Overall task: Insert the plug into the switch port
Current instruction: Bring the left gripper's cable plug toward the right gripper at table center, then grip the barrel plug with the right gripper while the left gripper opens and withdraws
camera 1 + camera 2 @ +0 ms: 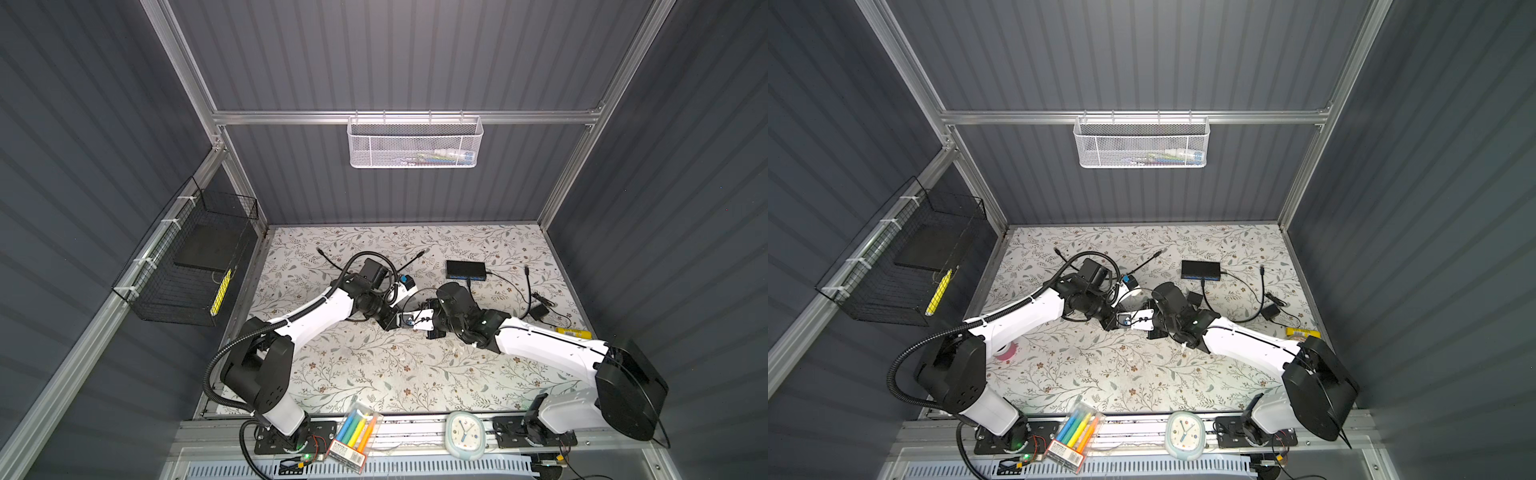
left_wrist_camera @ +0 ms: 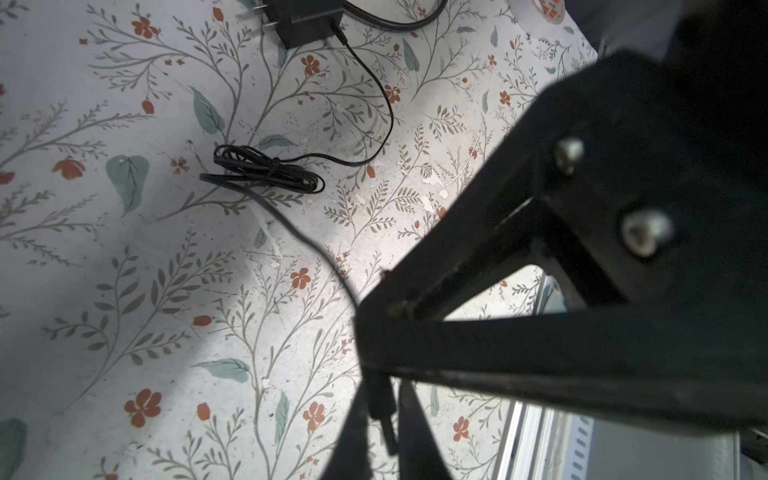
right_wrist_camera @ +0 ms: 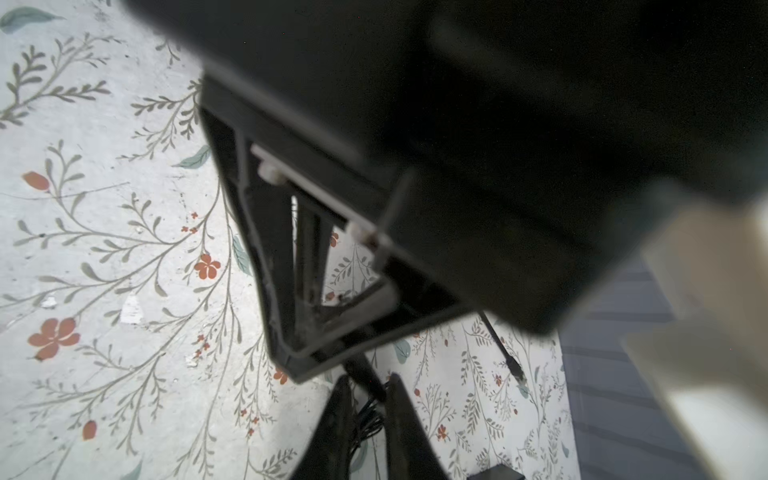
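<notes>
1. Location: the plug [image 2: 383, 409], small and black, is held clear of the tabletop [image 1: 374, 374] near its middle, where the two arms meet tip to tip. The switch [image 1: 465, 269] sits well apart from it, toward the rear edge and right of centre.
2. The left gripper [image 2: 384, 386] has its jaws narrow with the plug between them, lying against one finger. Whether it is pinched cannot be told.
3. The right gripper [image 3: 370, 380] has its jaws narrow with a black stem crossing between them. A firm grip is not confirmed.
4. Handling, by judgement: the plug is light and rigid with smooth plastic, so it is likely to pivot in the jaws. Its lead [image 2: 299, 237] is thin and limp, and will drag rather than push. Hold should be taken on the plug's moulded body just behind the tip, not on the lead.
5. Views:
   - Both top views show the switch and the gap to be crossed, but the plug is hidden between the arms.
   - Only the left wrist view shows the lead running back to a tied bundle [image 2: 266, 170] and the adapter [image 2: 303, 20].
   - Only the right wrist view shows the stem across the right jaws.
</notes>
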Available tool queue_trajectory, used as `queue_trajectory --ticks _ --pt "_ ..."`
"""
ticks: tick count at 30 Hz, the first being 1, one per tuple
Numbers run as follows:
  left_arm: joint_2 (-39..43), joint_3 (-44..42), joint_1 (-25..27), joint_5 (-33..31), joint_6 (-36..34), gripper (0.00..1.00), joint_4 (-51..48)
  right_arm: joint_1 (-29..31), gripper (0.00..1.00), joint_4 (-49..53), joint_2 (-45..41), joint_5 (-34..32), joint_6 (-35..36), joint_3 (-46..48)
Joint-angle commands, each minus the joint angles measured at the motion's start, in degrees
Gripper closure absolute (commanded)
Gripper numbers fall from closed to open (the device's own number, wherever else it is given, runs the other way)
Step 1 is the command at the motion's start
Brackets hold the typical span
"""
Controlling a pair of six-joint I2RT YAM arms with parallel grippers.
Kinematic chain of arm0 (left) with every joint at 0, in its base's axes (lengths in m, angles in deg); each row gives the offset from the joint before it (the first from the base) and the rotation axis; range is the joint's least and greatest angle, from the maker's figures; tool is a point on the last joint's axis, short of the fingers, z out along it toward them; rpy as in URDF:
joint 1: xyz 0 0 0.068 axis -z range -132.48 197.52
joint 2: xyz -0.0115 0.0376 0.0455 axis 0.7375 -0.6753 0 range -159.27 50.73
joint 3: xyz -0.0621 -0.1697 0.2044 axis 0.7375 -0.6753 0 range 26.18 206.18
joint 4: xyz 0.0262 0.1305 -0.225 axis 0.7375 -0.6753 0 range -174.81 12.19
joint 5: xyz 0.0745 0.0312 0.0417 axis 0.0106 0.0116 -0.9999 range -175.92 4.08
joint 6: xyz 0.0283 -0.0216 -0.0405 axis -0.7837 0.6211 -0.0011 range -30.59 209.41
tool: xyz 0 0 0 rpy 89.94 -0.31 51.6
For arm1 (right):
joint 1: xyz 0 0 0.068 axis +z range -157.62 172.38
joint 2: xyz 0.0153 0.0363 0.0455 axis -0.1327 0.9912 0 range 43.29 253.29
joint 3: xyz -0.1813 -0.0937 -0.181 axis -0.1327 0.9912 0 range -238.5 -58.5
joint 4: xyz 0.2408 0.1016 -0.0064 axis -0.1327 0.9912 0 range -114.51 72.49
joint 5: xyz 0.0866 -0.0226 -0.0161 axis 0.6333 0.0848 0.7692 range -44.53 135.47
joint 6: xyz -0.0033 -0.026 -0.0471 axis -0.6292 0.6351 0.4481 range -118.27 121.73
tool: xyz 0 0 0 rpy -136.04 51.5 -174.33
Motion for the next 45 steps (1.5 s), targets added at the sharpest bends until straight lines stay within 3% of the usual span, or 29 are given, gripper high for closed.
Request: queue_trajectory --ticks 1,4,8,11,13,16,21,29,38,45 --pt "2.97 -0.86 -0.92 -0.68 0.22 0.75 2.04 0.5 0.9 1.04 0.39 -0.29 -1.17 -0.6" --pt "5.28 -2.61 -2.13 -0.87 1.88 0.69 4.78 0.67 0.95 0.67 0.55 -0.81 -2.16 0.21" --pt "8.42 -5.36 -3.7 -0.71 3.93 0.7 8.38 0.67 1.0 -0.89 0.93 -1.85 -3.2 1.52" --pt "10.38 -6.36 -4.8 -2.95 4.63 0.7 8.39 0.51 0.98 -3.42 1.25 -3.56 -5.01 2.91" --pt "13.23 -8.51 -6.03 -7.05 6.71 0.69 10.13 -0.36 0.9 -4.8 1.75 -3.52 -7.02 3.73" --pt "19.13 -12.74 -8.41 -21.07 13.71 0.67 14.27 -0.47 0.79 -2.31 3.82 -2.85 -7.44 3.07" --pt "27.77 -19.47 -15.13 -28.75 25.07 0.59 19.08 -0.47 0.59 9.66 7.85 3.96 -4.75 -4.03" --pt "30.65 -26.55 -23.11 -21.89 34.24 0.56 23.88 1.35 0.49 21.08 16.8 5.35 2.56 -14.92" --pt "30.11 -27.26 -23.83 -18.71 33.11 0.55 23.94 2.56 0.45 24.41 22.63 3.44 5.45 -17.04" --pt "29.19 -28.36 -23.84 -16.42 33.38 0.55 25.9 2.88 0.47 21.24 26.29 2.05 5.74 -18.25"
